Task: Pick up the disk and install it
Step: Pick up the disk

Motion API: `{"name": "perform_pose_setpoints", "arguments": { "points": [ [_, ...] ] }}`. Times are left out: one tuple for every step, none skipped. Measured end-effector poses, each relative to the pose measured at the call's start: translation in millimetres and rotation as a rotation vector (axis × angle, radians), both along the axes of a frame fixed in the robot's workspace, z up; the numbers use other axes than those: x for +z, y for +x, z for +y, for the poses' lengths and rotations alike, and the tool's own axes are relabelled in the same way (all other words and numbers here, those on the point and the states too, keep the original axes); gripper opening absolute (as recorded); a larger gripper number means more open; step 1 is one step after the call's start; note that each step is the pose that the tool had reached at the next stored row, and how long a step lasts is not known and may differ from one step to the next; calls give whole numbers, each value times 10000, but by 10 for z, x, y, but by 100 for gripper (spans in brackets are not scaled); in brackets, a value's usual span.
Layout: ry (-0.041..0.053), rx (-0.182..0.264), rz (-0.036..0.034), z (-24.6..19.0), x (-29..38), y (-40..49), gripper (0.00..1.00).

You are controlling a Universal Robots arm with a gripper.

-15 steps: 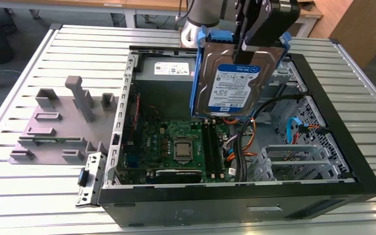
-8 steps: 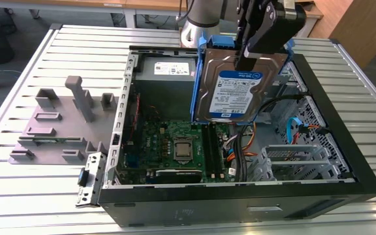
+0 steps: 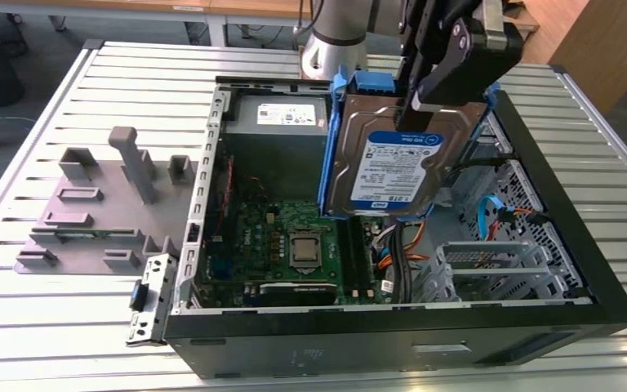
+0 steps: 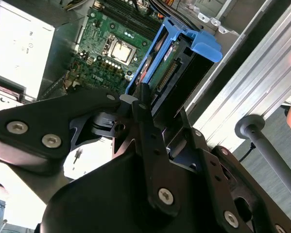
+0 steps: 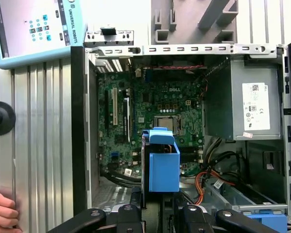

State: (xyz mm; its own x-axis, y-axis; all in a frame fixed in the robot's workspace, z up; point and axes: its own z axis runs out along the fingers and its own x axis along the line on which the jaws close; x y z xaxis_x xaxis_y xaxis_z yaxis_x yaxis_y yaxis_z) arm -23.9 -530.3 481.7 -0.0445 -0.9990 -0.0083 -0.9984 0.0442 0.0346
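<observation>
- The gripper (image 3: 436, 96) held the disk (image 3: 392, 167) on end, its jaws closed on the upper end.
- The disk showed a silver face with a white-and-blue label, edged by a blue bracket (image 3: 333, 139).
- It hung clear above the open case (image 3: 401, 322), over the motherboard (image 3: 291, 245) and near the grey power supply (image 3: 275, 114).
- A hand (image 5: 2, 211) rested on the slatted table (image 5: 38, 121).

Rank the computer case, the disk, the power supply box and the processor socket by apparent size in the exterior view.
1. computer case
2. disk, held raised in the claw and likely nearer the camera, so it may look oversized
3. power supply box
4. processor socket
</observation>
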Motion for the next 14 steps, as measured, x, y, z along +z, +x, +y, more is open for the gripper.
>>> {"name": "perform_pose_setpoints", "arguments": {
  "points": [
    [-2,0,-1,-17,0,0,35],
    [-4,0,-1,-35,-1,0,35],
    [-8,0,0,-53,0,0,35],
    [-10,0,0,-72,-1,0,35],
    [-13,0,0,-91,0,0,35],
    [-17,0,0,-114,0,0,35],
    [-18,0,0,-137,0,0,35],
    [-19,0,-1,-160,-1,0,35],
    [-22,0,-1,-181,-1,0,35],
    [-24,0,-1,-201,-1,0,35],
    [-28,0,0,-217,0,0,35],
    [-33,0,-1,-227,0,-1,35],
    [-36,-1,0,-229,0,-1,35],
    [-37,-2,0,-229,0,-1,35]
  ]
}}
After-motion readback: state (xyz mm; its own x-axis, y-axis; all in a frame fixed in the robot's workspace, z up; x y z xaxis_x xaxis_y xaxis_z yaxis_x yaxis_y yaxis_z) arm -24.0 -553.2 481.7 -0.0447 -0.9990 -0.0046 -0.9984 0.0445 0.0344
